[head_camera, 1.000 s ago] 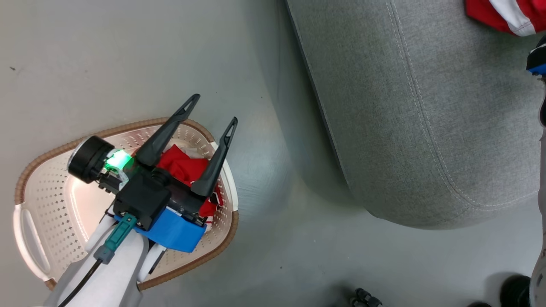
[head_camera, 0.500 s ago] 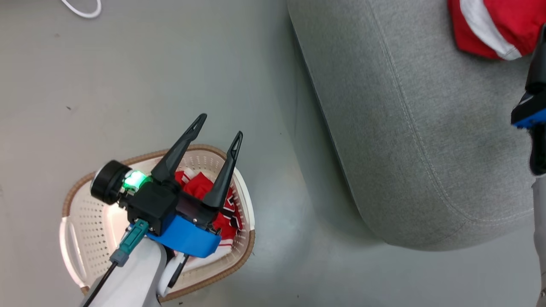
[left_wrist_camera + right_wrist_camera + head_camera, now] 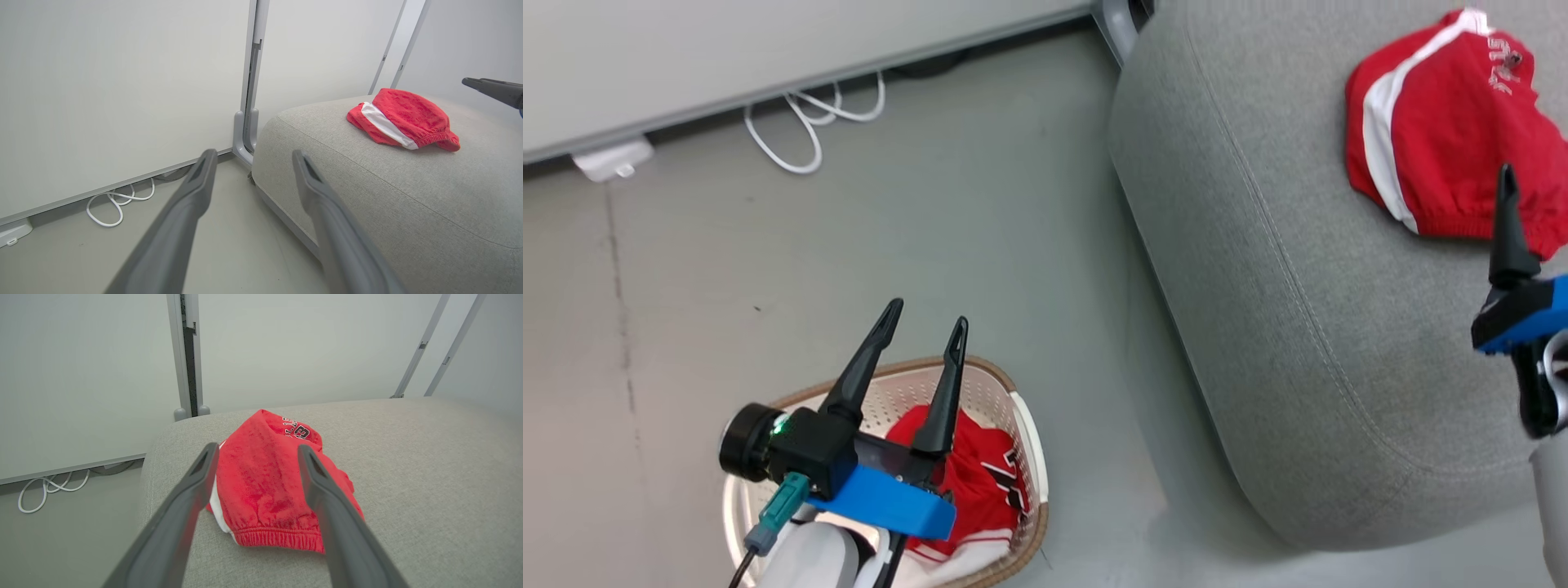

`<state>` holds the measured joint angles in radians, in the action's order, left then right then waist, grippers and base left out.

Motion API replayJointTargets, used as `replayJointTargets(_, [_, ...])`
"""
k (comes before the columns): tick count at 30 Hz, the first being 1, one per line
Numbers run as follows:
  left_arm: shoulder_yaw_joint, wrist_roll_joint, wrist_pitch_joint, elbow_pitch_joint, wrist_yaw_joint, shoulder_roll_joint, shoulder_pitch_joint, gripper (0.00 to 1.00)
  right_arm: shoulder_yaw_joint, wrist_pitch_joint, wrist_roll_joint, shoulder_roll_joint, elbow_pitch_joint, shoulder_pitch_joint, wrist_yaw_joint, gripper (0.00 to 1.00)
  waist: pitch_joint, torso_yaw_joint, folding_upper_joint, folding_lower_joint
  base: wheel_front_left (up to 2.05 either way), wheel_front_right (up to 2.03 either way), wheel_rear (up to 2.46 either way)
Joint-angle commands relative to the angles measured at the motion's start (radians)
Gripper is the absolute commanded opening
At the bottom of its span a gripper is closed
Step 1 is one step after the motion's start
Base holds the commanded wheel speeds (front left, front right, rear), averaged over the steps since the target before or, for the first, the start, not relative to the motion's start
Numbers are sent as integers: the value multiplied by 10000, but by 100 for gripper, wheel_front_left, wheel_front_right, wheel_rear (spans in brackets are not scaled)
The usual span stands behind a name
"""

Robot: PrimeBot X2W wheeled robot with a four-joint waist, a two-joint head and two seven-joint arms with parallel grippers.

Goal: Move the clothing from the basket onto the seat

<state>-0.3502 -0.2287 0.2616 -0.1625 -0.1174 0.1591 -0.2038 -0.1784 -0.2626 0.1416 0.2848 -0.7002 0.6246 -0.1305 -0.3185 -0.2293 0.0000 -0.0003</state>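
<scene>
Halfway there: red shorts (image 3: 1437, 131) were laid on the sofa (image 3: 1298, 327), upper right, the jersey (image 3: 980, 482) was left in the basket (image 3: 1023, 416), lower left, and left gripper (image 3: 927, 314) and right gripper (image 3: 257, 448) were held spread, empty.

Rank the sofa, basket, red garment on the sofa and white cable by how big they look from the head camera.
1. sofa
2-3. basket and red garment: about alike; the basket is cut off and partly hidden, so unsure
4. white cable
</scene>
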Motion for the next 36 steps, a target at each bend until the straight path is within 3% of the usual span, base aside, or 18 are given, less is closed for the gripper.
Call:
replayJointTargets(1, [95,15,47,-49,-55,-97,145,100,34,-34,4,96,149,-366,-5,100,459,303,0,3,0,0,0])
replayJointTargets(12, [1368,193,48,-237,-100,-749,1198,100,1026,100,61,-260,2094,-2397,-5,100,1693,968,0,3,0,0,0])
replayJointTargets(25, [2388,347,49,-517,-142,-997,1850,100,1419,957,-230,-1063,5195,-4708,-5,100,2447,2158,0,3,0,0,0])
replayJointTargets(36, [2918,380,49,-1057,-148,-1062,2022,100,1451,1235,-195,-1836,6101,-6113,-5,100,3046,2953,0,3,0,0,0])
